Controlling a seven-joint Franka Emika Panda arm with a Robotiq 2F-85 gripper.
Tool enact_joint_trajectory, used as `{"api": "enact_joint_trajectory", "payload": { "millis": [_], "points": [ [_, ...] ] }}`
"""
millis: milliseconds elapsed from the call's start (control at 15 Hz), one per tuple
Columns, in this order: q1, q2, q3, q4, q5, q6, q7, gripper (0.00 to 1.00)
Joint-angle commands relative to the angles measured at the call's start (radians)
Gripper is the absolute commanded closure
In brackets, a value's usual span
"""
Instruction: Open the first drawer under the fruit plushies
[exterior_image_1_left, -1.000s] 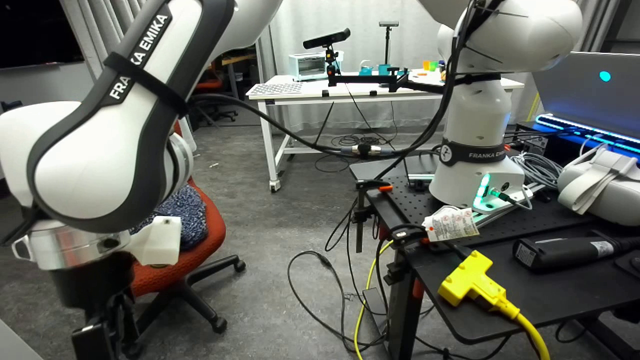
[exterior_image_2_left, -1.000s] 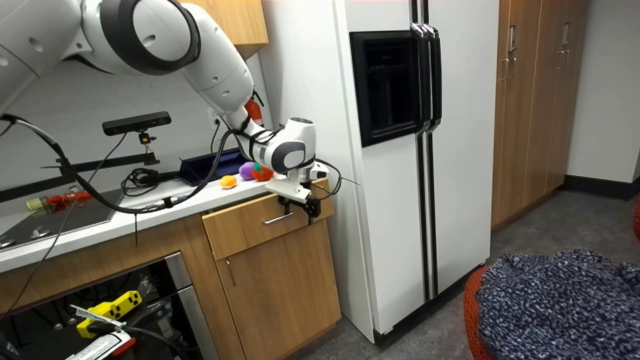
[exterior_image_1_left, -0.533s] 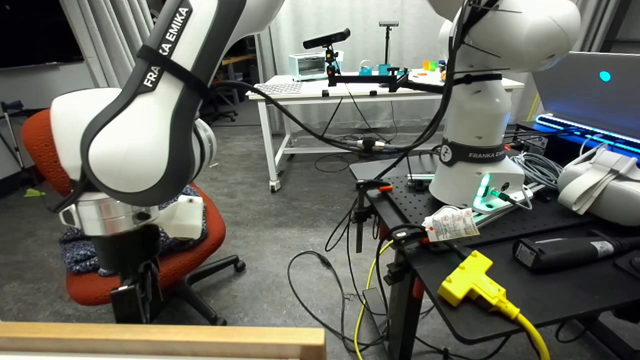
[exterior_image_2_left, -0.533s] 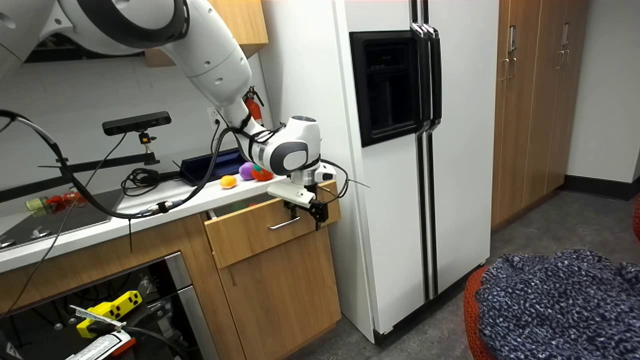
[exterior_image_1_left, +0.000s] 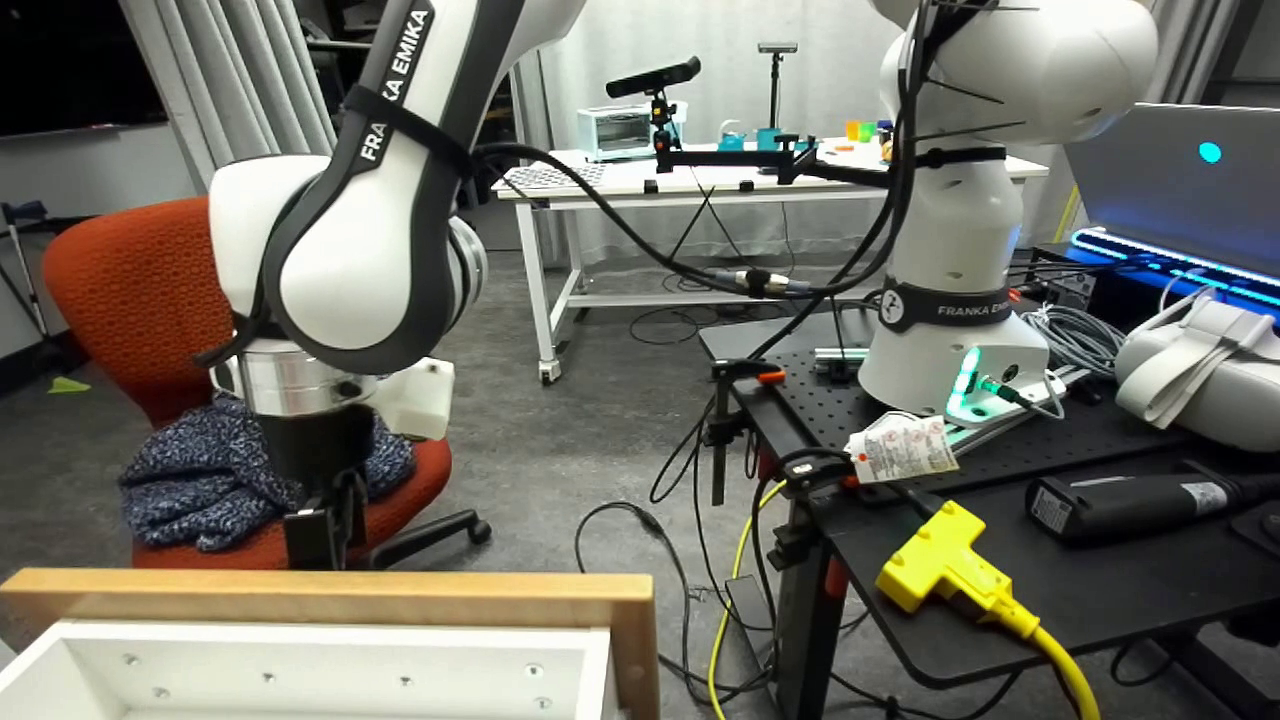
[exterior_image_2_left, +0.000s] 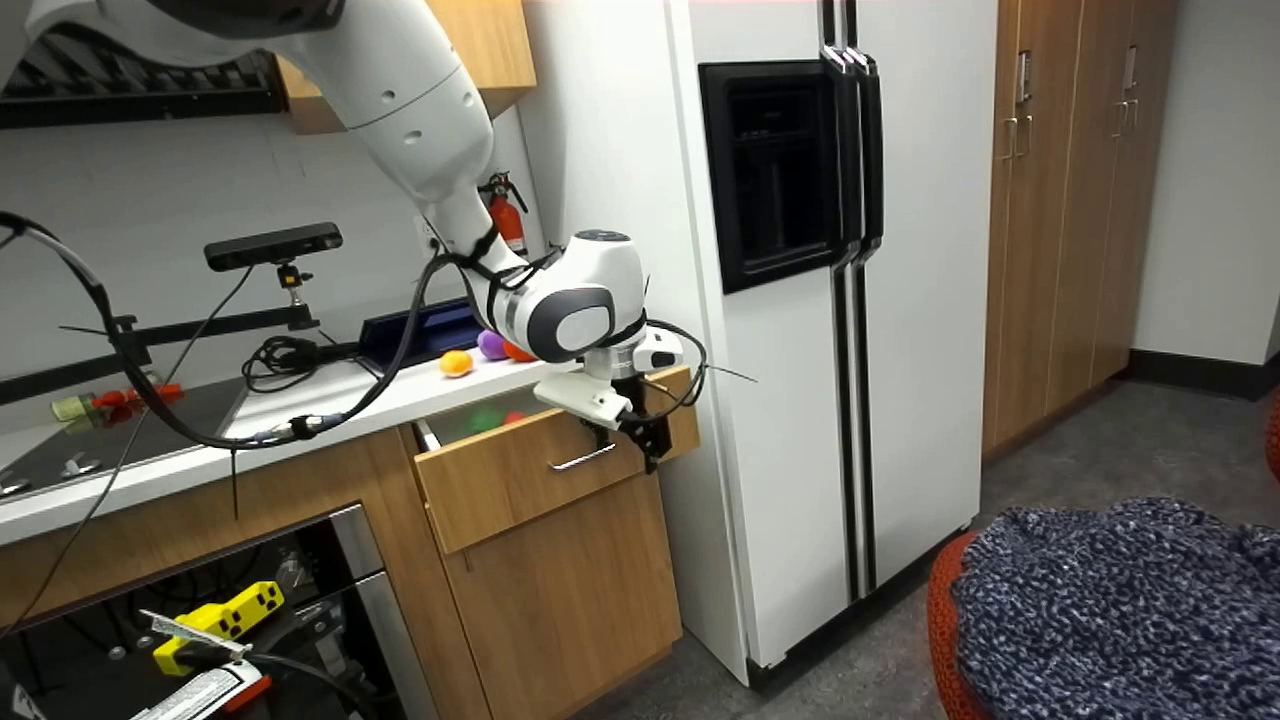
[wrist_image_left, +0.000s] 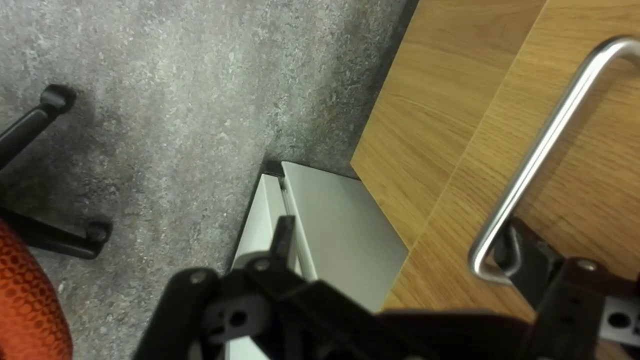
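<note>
First drawer (exterior_image_1_left: 330, 596) standing open, one of the fingers (wrist_image_left: 537, 270) behind its handle (wrist_image_left: 545, 145)

Drawer is below the bench (exterior_image_2_left: 480, 385), front panel out past the bench edge; white interior with small holes shows in an exterior view. Something green (exterior_image_2_left: 487, 418) and something red (exterior_image_2_left: 513, 418) inside, too obscured to identify.

Fingers are spread wide. One sits between handle bar and drawer front, at the fridge end of the bar; the other hangs out in front, over the floor (wrist_image_left: 175, 100) side. Whether the inner one touches the bar, can't tell.

Edges: wood front runs sideways past the drawer's white side wall. Its far end is near the fridge (exterior_image_2_left: 620, 220); gap can't be read. Cabinet door (exterior_image_2_left: 560, 580) is set back underneath.

Room: grey floor in front of the drawer, then an orange-red chair (exterior_image_1_left: 150, 280) beyond the fingers, speckled blue cloth (exterior_image_1_left: 220, 470) on its seat. Arm (exterior_image_2_left: 410, 110) reaches across above the bench. Orange plush (exterior_image_2_left: 456, 363), purple plush (exterior_image_2_left: 491, 345) and red plush (exterior_image_2_left: 517, 353) sit on the bench above the drawer, the red one partly hidden by the arm.
</note>
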Motion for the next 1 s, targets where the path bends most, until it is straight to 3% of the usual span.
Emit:
{"api": "enact_joint_trajectory", "payload": {
  "millis": [0,533,733,933],
  "points": [
    [0.015,-0.18,-0.082,-0.128,-0.077,0.017,0.055,0.0],
    [0.003,-0.241,-0.139,-0.234,-0.098,0.114,0.099,0.0],
    [-0.042,-0.283,-0.101,-0.253,-0.088,0.114,0.08,0.0],
    [-0.104,-0.41,-0.044,-0.261,-0.053,0.089,0.027,0.0]
  ]
}}
